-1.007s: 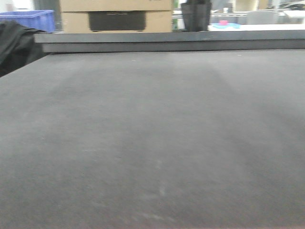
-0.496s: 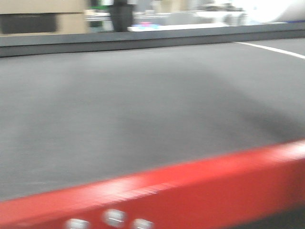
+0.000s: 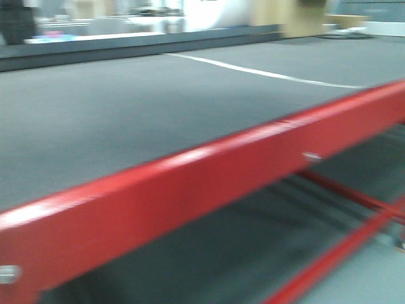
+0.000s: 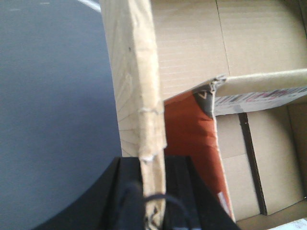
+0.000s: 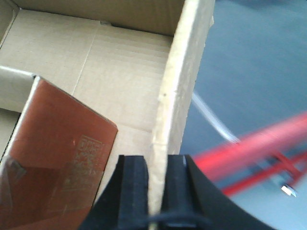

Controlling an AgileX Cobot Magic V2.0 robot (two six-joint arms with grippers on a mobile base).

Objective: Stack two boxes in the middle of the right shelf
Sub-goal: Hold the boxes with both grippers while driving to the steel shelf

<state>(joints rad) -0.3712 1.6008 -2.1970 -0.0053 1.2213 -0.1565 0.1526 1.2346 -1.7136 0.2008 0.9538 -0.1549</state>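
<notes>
An open brown cardboard box is held by two opposite walls. In the left wrist view my left gripper [image 4: 152, 163] is shut on the top edge of one box wall [image 4: 136, 72]. In the right wrist view my right gripper [image 5: 157, 160] is shut on the opposite box wall [image 5: 184, 72]. A red-brown cardboard panel slants up inside the box, and this panel [image 5: 57, 158] also shows in the right wrist view. The shelf is out of view. The front view shows neither the box nor the grippers.
A red-framed workbench fills the blurred front view, its red front rail [image 3: 221, 183] running diagonally across. Its grey top [image 3: 126, 101] carries a white line [image 3: 253, 71]. Lower red bars [image 3: 354, 196] sit beneath at the right. Blurred clutter stands along the far edge.
The front view has swung to the right. The workbench's red rail came into view and now crosses the frame diagonally. The stacked cartons at the far back slid out on the left.
</notes>
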